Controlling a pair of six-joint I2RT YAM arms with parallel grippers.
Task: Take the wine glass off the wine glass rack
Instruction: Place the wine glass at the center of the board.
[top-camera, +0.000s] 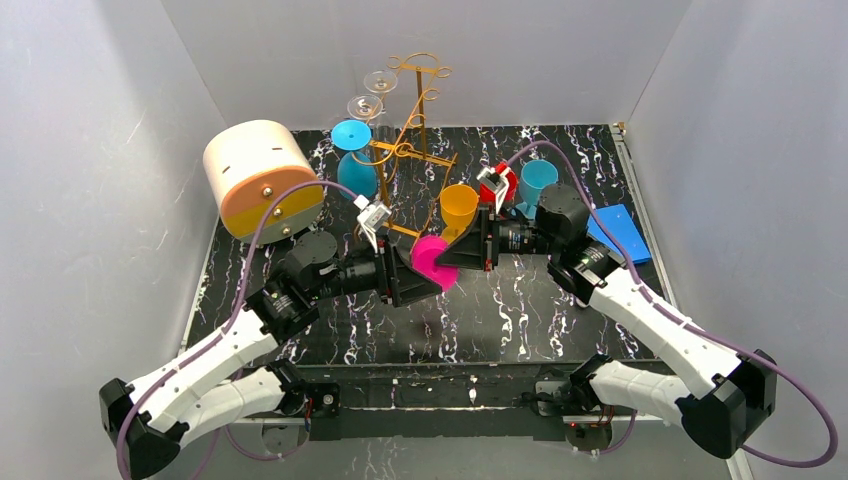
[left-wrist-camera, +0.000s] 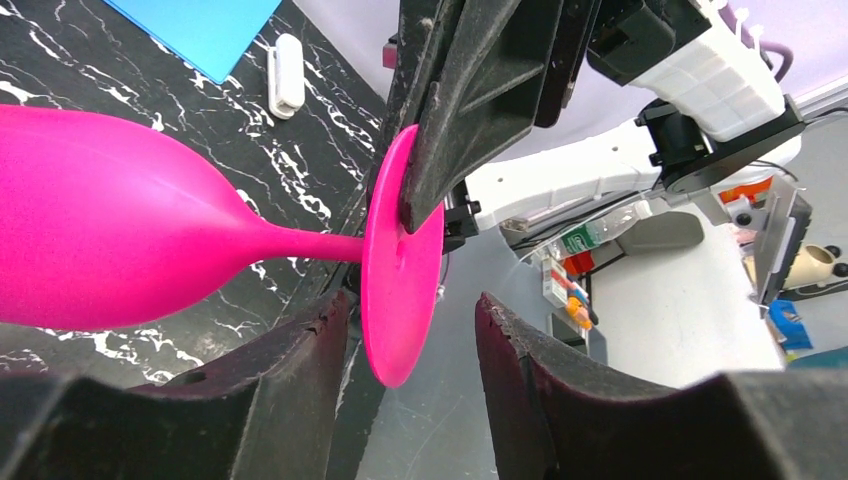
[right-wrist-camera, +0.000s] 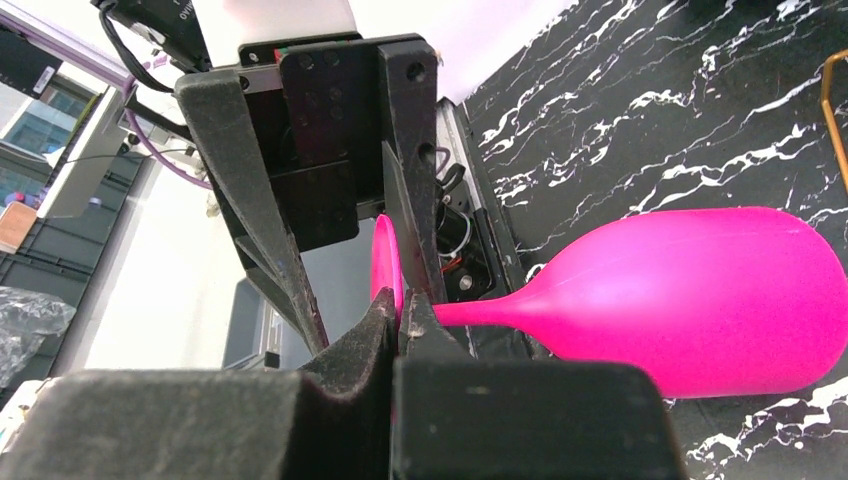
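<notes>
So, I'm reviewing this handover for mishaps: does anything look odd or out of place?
Only the pink wine glass: it hangs upside down, away from the wine glass rack, the right tool pinching its foot, the left tool open around that foot. Nothing looks spilled or broken.

Plain white walls (top-camera: 100, 100) on three sides of a black, white-veined marble tabletop (top-camera: 520, 320)

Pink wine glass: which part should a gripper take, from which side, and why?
Likely the foot disc, pinched edge-on across its rim, coming square to the stem. The pink wine glass hangs upside down; its thin foot fits between jaws, as the right gripper shows.
</notes>
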